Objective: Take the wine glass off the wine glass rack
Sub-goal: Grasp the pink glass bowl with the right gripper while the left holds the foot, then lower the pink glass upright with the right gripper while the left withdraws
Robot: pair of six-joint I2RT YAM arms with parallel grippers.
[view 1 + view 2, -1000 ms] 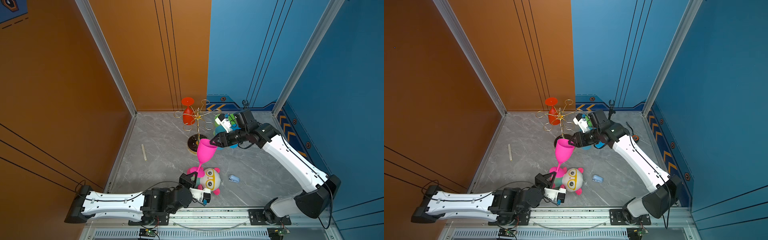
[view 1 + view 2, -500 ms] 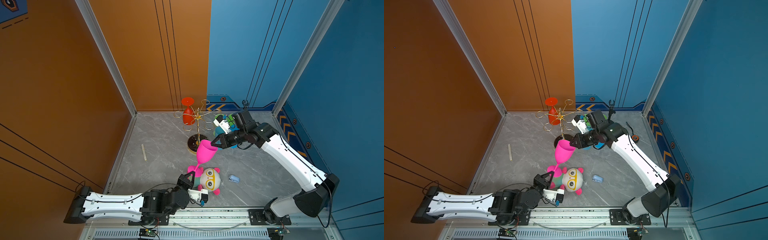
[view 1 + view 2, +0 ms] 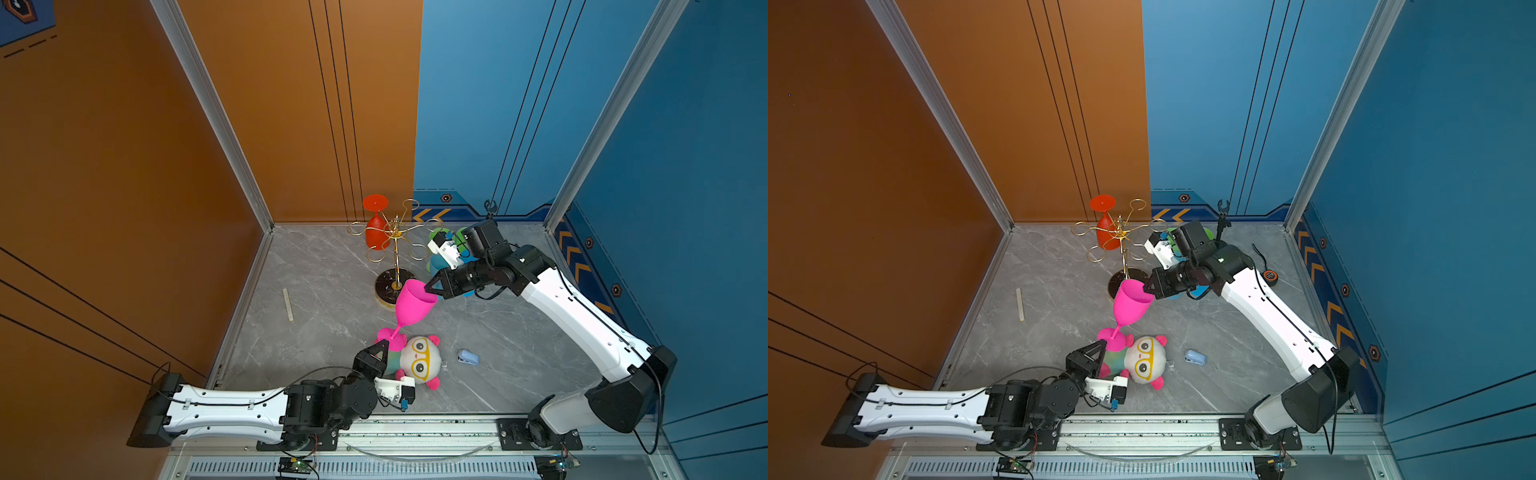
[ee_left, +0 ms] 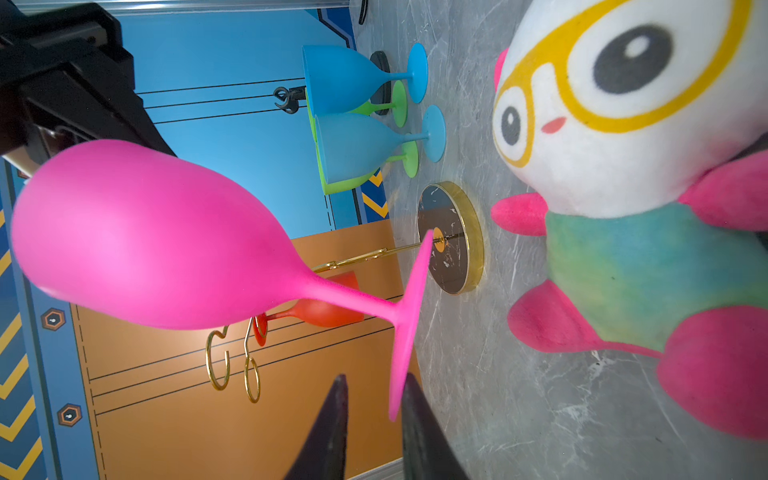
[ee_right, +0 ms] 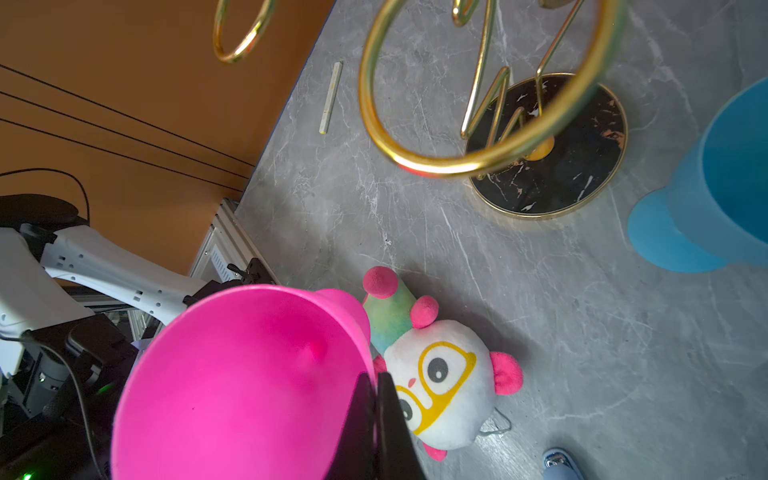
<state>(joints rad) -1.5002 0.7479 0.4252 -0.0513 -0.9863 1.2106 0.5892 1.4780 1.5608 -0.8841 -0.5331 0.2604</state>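
Observation:
A pink wine glass hangs tilted in the air in front of the wine glass rack, clear of its gold loops. My right gripper is shut on the glass's rim, one finger inside the bowl. My left gripper is open, and the edge of the glass's foot sits between its fingers, close against one. A red wine glass hangs upside down on the rack's far left arm.
A plush panda lies under the pink glass, by my left gripper. Blue and green glasses stand right of the rack's base. A small blue object and a wooden stick lie on the floor.
My right gripper has shut on the pink glass's rim. My left gripper has opened off the glass's foot. The glass has hardly moved.

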